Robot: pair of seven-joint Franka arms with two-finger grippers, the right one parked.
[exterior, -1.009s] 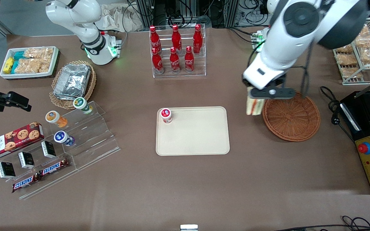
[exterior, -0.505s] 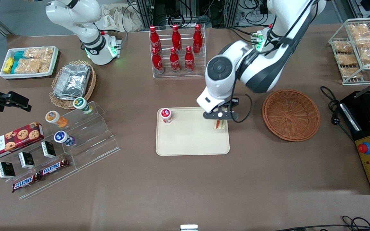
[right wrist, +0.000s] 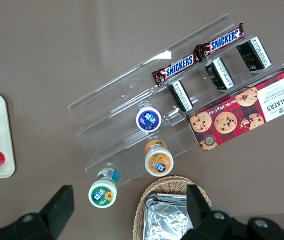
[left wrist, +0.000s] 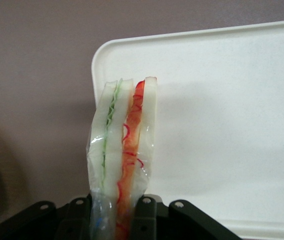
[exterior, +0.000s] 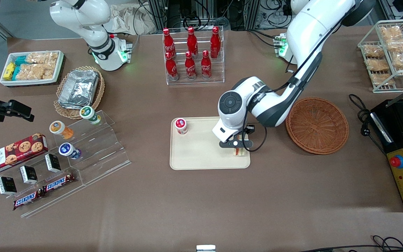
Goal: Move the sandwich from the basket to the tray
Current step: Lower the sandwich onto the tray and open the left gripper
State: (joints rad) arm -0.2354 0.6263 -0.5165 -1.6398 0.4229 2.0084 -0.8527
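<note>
I have the left arm's end effector (exterior: 238, 148) down low over the flat cream-beige rectangular plastic tray (exterior: 201, 154), near the corner closest to the round reddish-brown woven wicker basket (exterior: 317, 125). Its fingers (left wrist: 145, 212) are clamped on the triangular white-bread sandwich (left wrist: 123, 150) in clear wrap, which hangs on edge with its green and orange-red filling layers showing. In the wrist view the wedge sits just beside the tray's rounded corner, with the brown counter (left wrist: 36, 75) close alongside.

My worry is that margin. Held on edge like this, I expect the sandwich to topple when I let go, and if it falls toward the rim it could end up propped on the lip or partly on the counter. I can't tell whether its lower tip touches the tray yet; releasing too high would make the tumble worse. The wrap looks slippery and loosely bunched in the grip, so it may cling to a finger. The small red-capped jar (exterior: 181, 126) stands well apart at another corner, so no risk there.
</note>
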